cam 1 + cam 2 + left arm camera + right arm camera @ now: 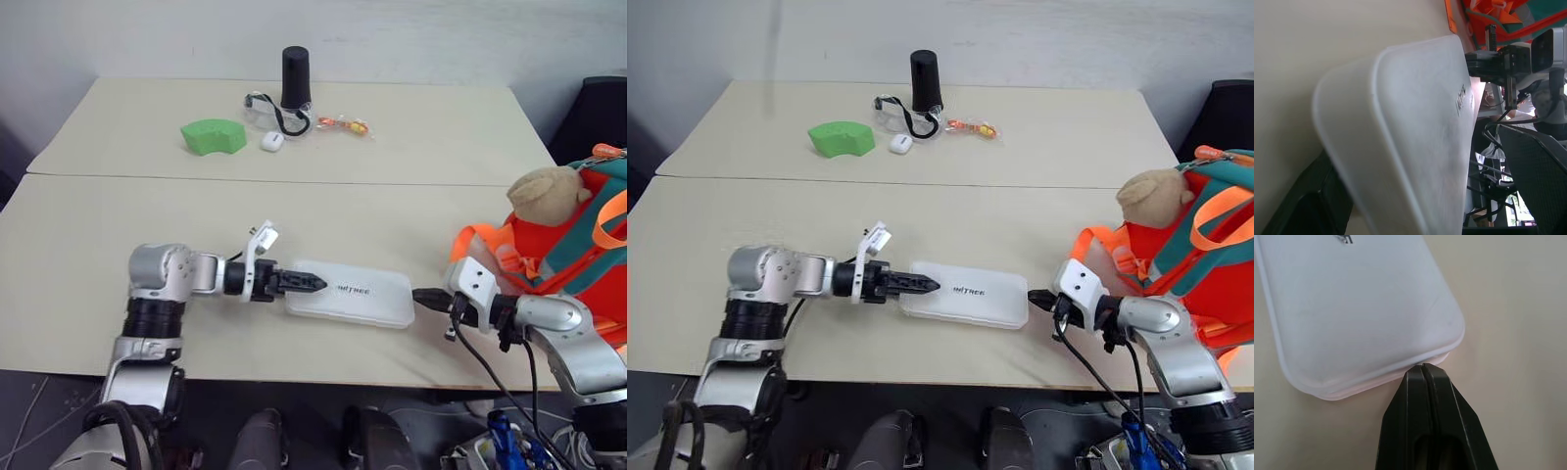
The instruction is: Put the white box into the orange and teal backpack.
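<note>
The white box [355, 292] lies flat on the near table, its long side running left to right, dark lettering on top. My left gripper [310, 284] reaches in from the left over the box's left end. In the left wrist view one black finger [1303, 205] sits far to the side against the box [1410, 122], so the jaws stand open around that end. My right gripper [423, 297] is shut, its tip [1422, 369] touching the box's right end [1352, 303]. The orange and teal backpack [558, 259] with a tan bear head [547, 194] stands at the right, behind my right arm.
On the far table sit a green curved block [214, 136], a black cylinder [295, 76], clear goggles [265, 111], a small white pebble-like thing [271, 141] and an orange wrapped item [345, 124]. The near table's front edge [323, 367] runs just below the box.
</note>
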`<act>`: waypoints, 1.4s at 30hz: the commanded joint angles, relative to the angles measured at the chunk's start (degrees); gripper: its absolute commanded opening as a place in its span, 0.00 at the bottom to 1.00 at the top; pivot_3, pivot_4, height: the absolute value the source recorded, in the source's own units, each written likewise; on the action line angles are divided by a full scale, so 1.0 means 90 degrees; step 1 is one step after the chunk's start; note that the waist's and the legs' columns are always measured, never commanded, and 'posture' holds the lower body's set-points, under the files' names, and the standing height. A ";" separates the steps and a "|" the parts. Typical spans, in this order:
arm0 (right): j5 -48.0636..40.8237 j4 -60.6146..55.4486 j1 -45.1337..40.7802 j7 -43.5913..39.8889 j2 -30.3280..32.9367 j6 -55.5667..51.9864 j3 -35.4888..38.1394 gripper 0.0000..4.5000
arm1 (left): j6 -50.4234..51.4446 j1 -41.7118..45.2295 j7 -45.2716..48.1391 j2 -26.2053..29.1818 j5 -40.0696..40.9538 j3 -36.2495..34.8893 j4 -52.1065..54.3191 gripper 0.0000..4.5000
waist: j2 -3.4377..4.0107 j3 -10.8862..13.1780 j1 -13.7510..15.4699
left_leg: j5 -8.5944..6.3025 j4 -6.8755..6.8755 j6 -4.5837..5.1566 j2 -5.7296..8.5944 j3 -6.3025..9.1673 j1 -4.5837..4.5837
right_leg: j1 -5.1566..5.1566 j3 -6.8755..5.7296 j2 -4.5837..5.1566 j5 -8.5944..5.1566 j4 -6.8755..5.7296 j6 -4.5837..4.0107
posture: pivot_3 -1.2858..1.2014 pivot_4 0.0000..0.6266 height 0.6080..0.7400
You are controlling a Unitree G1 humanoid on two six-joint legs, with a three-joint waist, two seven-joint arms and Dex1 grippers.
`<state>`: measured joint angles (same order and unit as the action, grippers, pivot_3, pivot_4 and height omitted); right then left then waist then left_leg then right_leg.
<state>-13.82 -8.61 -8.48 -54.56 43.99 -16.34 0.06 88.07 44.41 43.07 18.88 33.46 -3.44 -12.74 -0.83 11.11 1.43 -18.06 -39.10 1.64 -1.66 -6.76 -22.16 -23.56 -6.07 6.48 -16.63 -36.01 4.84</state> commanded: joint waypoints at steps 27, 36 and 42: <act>-0.3314 -0.2644 0.2860 0.0912 -0.0212 -0.2442 0.4535 0.12 | -0.2067 -0.0318 0.2831 0.2363 0.1198 -0.0085 0.1600 0.29 | 0.0002 0.0001 -0.0056 | -0.0004 0.0008 -0.0021 -0.0019 -0.0001 -0.0004 | -0.0012 0.0009 0.0008 -0.0005 0.0005 -0.0011 | 0.52 0.24 1.00; -0.4184 -0.1932 0.3098 0.1367 0.0043 -0.3217 0.6054 0.80 | -0.2565 -0.0490 0.3008 0.2770 0.1954 -0.0713 0.2729 0.29 | 0.0002 0.0001 -0.0011 | -0.0022 0.0012 -0.0003 -0.0016 0.0007 0.0001 | 0.0003 0.0009 0.0019 -0.0007 0.0018 -0.0013 | 0.52 0.24 1.00; -0.4065 -0.1651 0.3109 0.1459 0.0137 -0.3244 0.6106 0.99 | -0.2649 -0.0371 0.2480 0.2523 0.2223 -0.0807 0.3043 0.29 | 0.0004 0.0001 -0.0012 | -0.0019 0.0013 -0.0006 -0.0018 0.0005 0.0001 | -0.0002 0.0008 0.0007 -0.0007 0.0010 -0.0014 | 0.52 0.24 1.00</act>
<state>-50.25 -23.88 18.84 -41.66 44.32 -45.29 52.49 65.47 39.71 65.89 41.23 50.94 -8.28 11.72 -0.80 11.12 1.33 -18.23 -38.98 1.59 -1.81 -6.72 -22.16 -23.58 -6.00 6.51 -16.70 -35.91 4.72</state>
